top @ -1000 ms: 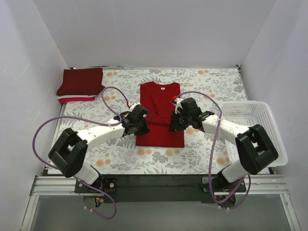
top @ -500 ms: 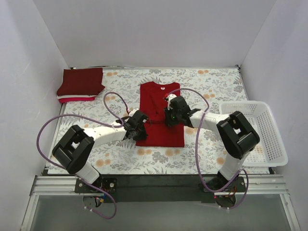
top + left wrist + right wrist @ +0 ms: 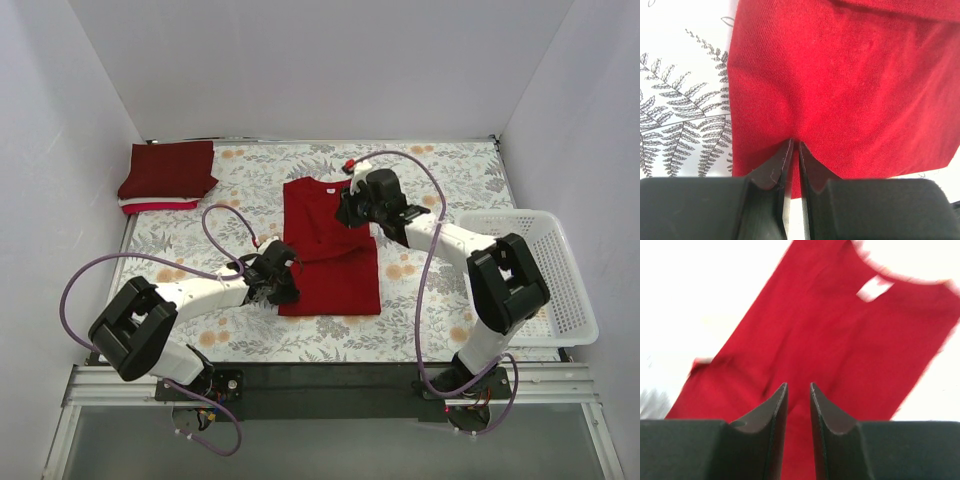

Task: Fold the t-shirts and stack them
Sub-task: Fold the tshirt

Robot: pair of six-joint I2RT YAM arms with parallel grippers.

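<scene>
A bright red t-shirt [image 3: 335,280] lies in the middle of the floral table, collar at the far end. My left gripper [image 3: 283,288] is shut on its near left edge; the left wrist view shows the jaws [image 3: 795,142] pinching the red cloth [image 3: 840,75]. My right gripper [image 3: 347,212] is at the shirt's far right part, near the collar. In the blurred right wrist view its jaws [image 3: 798,385] are partly open above the red cloth [image 3: 840,340]. A folded dark maroon t-shirt [image 3: 168,168] lies at the back left on thin white and pinkish-red ones [image 3: 150,207].
A white plastic lattice basket [image 3: 530,270] stands at the table's right edge, beside the right arm. White walls enclose the table on the left, back and right. Purple cables loop over both arms.
My right gripper has moved from the shirt's middle right toward the collar. My left gripper has slid nearer along the left edge. The shirt has shifted and its top leans left.
</scene>
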